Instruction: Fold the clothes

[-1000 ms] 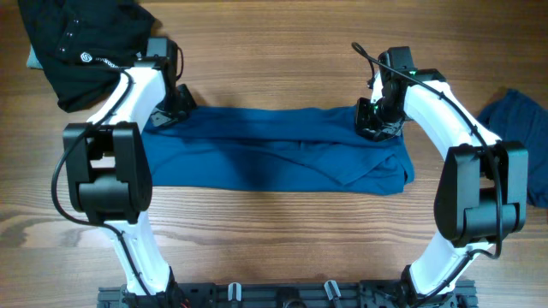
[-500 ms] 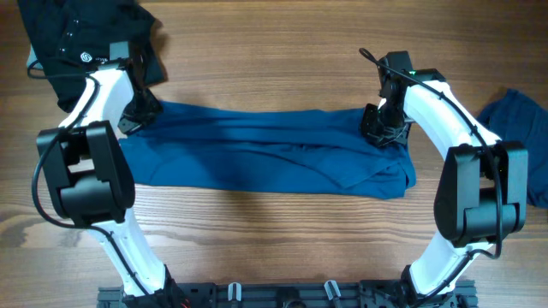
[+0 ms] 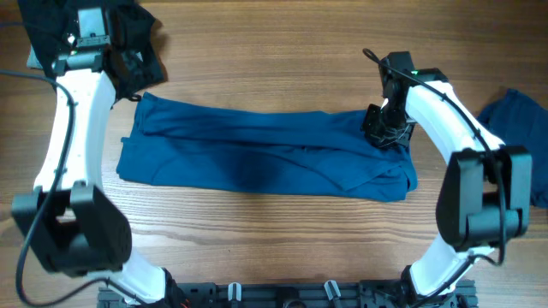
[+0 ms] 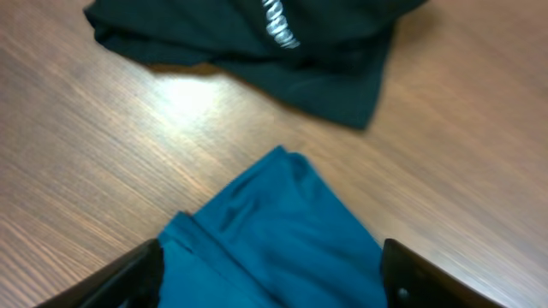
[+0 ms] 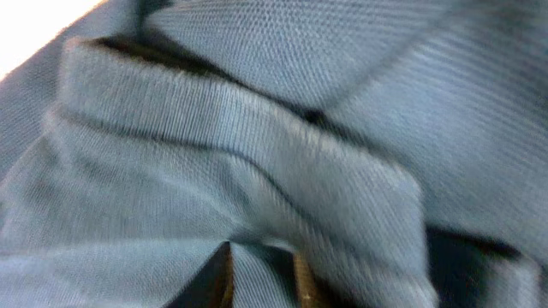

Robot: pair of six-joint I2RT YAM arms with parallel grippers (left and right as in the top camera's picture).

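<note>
The blue shirt is plain mid-blue. The darker blue garment is plain too. The black garment carries white print. The counter is brown woodgrain.

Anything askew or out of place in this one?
The long mid-blue fabric garment lies slightly skewed, its right end bunched and uneven. A crumpled black fabric garment sits heaped at the far-left corner of the wooden table.
</note>
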